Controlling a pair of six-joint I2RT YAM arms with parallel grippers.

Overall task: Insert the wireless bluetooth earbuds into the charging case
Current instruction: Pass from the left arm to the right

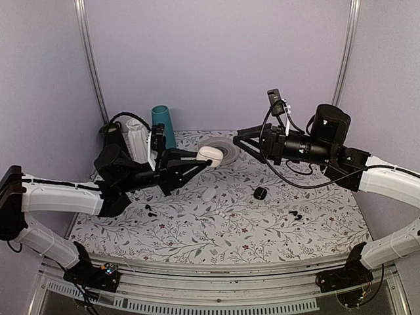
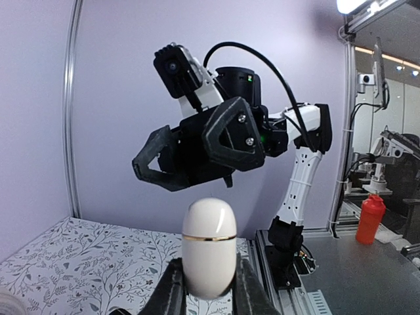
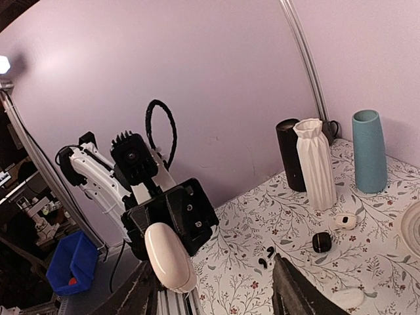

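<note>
The charging case [image 1: 210, 155] is a glossy white capsule with a thin gold band, and it is closed. It is held in the air above the back middle of the table, upright between the fingers [image 2: 172, 289] of my left gripper [image 1: 203, 160], which is shut on its lower half [image 2: 209, 246]. My right gripper [image 1: 240, 140] hovers just to the right of the case with its jaws wide apart and nothing between them. In the right wrist view the case [image 3: 169, 257] shows close to that gripper's left finger [image 3: 141, 295]. A tiny white speck [image 1: 231, 214] on the cloth is too small to name as one of the earbuds.
A white oval pebble [image 1: 209, 194] and a small black case [image 1: 260, 193] lie mid-table. Black earbuds lie at the left [image 1: 148, 210] and right [image 1: 295, 214]. A teal vase [image 1: 163, 125], a white ribbed vase [image 1: 138, 139] and a round ribbed plate stand at the back.
</note>
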